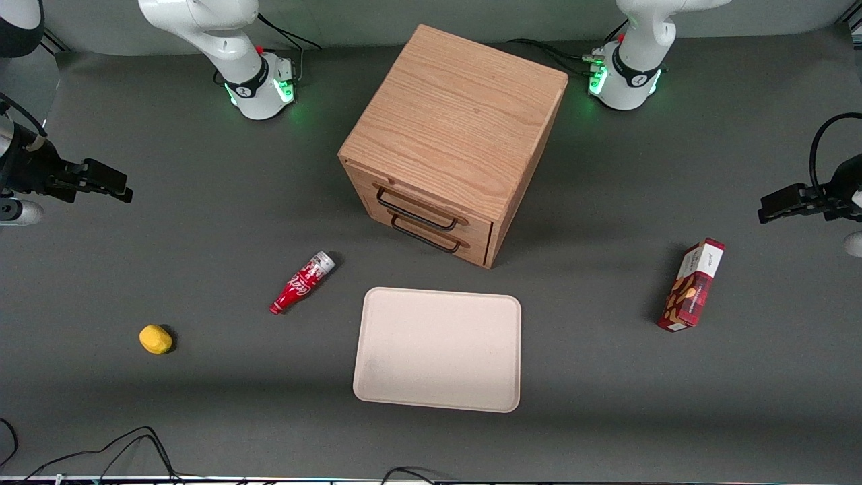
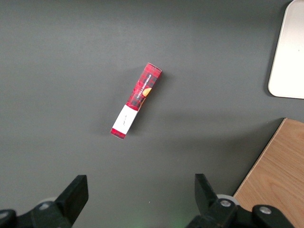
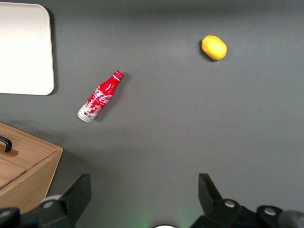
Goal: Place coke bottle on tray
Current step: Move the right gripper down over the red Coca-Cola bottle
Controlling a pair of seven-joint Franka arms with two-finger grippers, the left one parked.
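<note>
Front view: tray sits nearest the camera and bare; the coke bottle lies on its side on the surface just beside it, a bit farther back. Gripper hangs high above the working arm's end, fingers spread, holding nothing. Risk: the round bottle rolls off under an off-centre pinch, or a low carry clips the tray rim.

A dark grey desk carries everything. On it a wooden drawer cabinet stands mid-desk, and the cream tray lies flat in front of it, nearer the front camera. The coke bottle lies on its side just beside the tray, toward the working arm's end. A yellow fruit rests farther toward that end, and a red snack box lies toward the parked arm's end. The pincer hangs above the desk, its fingers spread apart.
</note>
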